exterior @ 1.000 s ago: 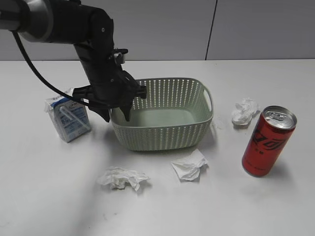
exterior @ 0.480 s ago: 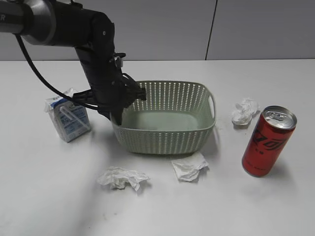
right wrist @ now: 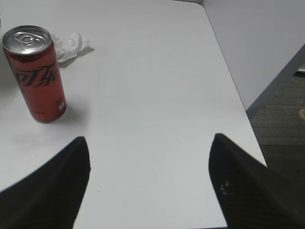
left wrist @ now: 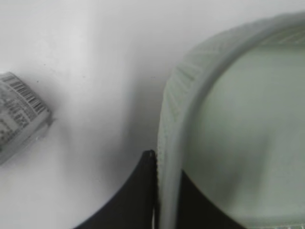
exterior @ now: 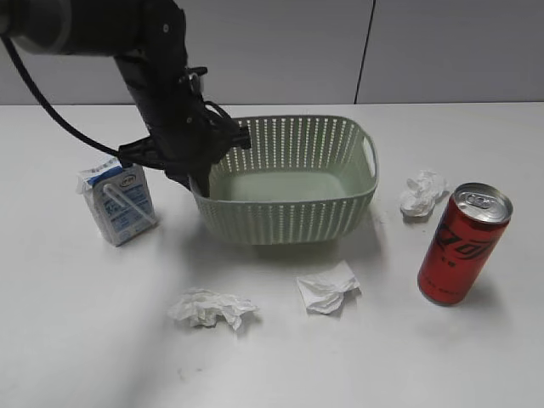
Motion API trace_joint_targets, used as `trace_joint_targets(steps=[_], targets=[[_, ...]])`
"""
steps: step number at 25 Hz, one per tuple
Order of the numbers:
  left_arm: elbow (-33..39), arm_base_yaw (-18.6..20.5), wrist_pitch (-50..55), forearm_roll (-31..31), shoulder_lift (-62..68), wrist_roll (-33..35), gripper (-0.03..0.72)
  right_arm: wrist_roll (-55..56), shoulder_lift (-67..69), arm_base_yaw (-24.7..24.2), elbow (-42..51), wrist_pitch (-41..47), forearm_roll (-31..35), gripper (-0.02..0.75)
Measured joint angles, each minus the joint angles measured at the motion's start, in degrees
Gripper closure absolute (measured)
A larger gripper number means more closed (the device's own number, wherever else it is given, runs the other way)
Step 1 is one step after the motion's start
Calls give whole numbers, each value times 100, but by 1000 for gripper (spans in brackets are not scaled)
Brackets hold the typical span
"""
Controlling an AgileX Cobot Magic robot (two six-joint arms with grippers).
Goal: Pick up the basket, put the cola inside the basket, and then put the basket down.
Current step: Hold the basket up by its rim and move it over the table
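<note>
I have the basket (exterior: 289, 183) pinched at its left end: my left jaws (exterior: 197, 174) are clamped over the rim wall there, one finger outside and one inside, as the left wrist view shows with the rim (left wrist: 167, 143) running up between the two dark fingers. In the exterior view the basket sits with its gripped end lifted a little, and a shadow lies under it on the table (exterior: 272, 340); I cannot tell whether its base touches the table. Nothing lies in it.

The cola (exterior: 464, 244) stands upright on the table, well apart from the left jaws, out past the far end of the basket. My right jaws (right wrist: 147, 181) are spread wide and hold nothing; the cola (right wrist: 35, 74) is ahead of them and off toward the left finger, not between the fingers.

Just outside the left jaws, on the side away from the basket, a blue-and-white milk carton (exterior: 117, 202) stands on the table. Crumpled tissues lie around: one (exterior: 211, 307) and another (exterior: 327, 287) in front of the basket, a third (exterior: 422, 192) behind the cola.
</note>
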Motion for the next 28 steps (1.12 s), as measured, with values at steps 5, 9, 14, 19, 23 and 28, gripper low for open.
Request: trace_joint_targets(steps=[5,9,14,19,23,28], targets=[[0,177,304,-304,-269,-85,685,0,0,0,0,0,-12,148],[0,189,920,-330,-352,-74,685,68,133,0,-179,0,-17,149],[0,189,1434,-275,-374,277,685,241,1430,0,-854,437,60,149],[0,184,1455,-136,-393,342,685,256,3129,0,-1866,726,637,152],[0,184,1455,-122,-393,362,685,256,4309,15,-2470,744,1061,153],[0,184,1446,-95,-393,378,685,274,5775,571,-3207,783,1143,154]])
